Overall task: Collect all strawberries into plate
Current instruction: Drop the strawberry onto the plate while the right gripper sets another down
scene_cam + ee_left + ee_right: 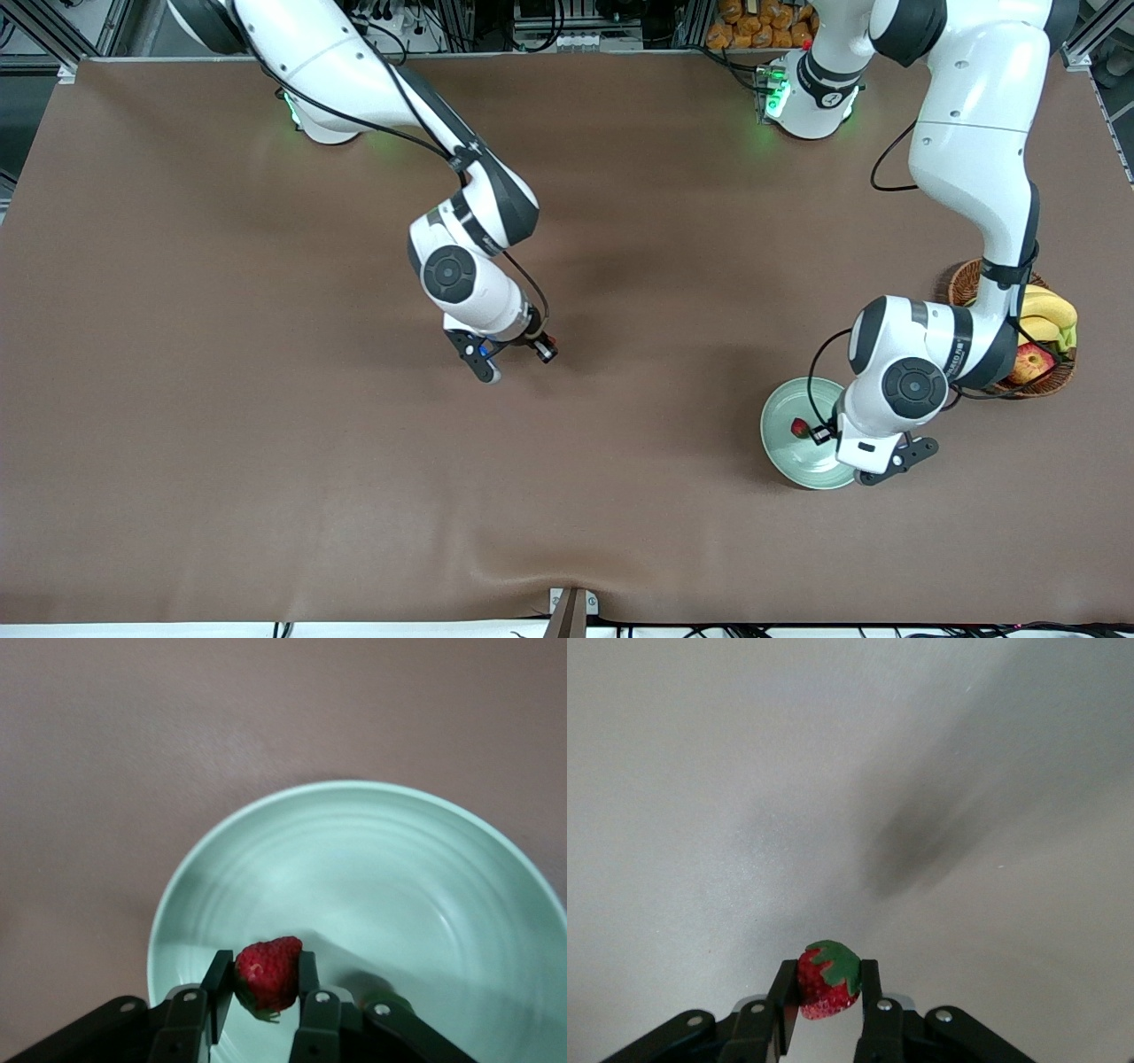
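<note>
The pale mint-green plate point(788, 456) lies toward the left arm's end of the table, beside the basket and nearer to the front camera. My left gripper point(811, 431) hangs low over the plate's bowl point(399, 877), shut on a red strawberry point(267, 973) that shows as a red dot point(800, 428) in the front view. My right gripper point(543, 349) is over the bare middle of the table, shut on a second strawberry point(827, 981) with a green cap, held clear of the cloth.
A brown wicker basket point(964, 282) with bananas point(1050, 310) and a red-yellow apple point(1032, 361) stands at the left arm's end, partly under that arm. Brown cloth covers the table. A clamp point(571, 610) sits at the front edge.
</note>
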